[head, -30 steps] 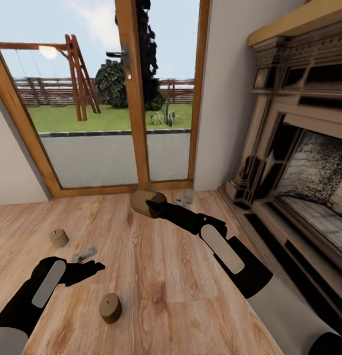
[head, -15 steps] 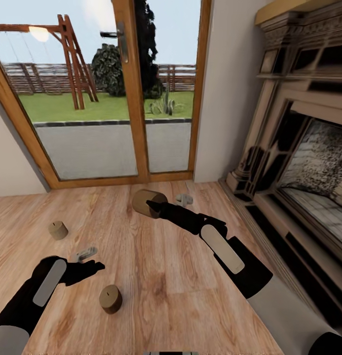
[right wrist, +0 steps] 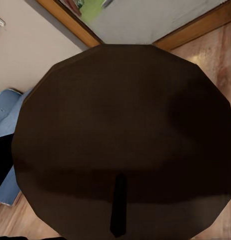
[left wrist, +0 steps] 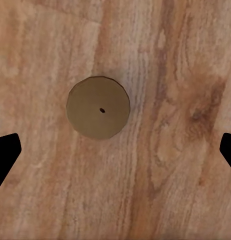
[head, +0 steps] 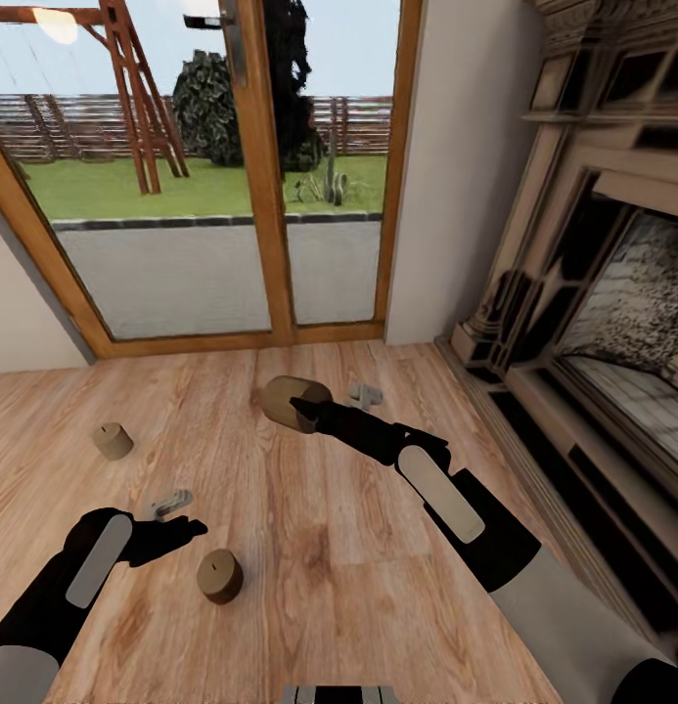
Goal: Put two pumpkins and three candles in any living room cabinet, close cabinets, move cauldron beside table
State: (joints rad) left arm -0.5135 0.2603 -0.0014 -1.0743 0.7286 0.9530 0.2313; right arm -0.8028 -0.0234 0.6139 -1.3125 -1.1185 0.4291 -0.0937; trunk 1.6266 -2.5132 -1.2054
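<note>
Above the wooden floor (head: 309, 548), right gripper (head: 301, 409) clamps a stubby tan candle (head: 286, 401), which could slip; left gripper (head: 177, 518) spread empty.

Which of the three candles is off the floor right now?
The candle tipped sideways in the right gripper; the other two stand upright on the wood floor.

Three candles: one (head: 288, 402) raised off the floor, two (head: 113, 441) (head: 220, 575) upright on the wooden floor (head: 309, 548).
</note>
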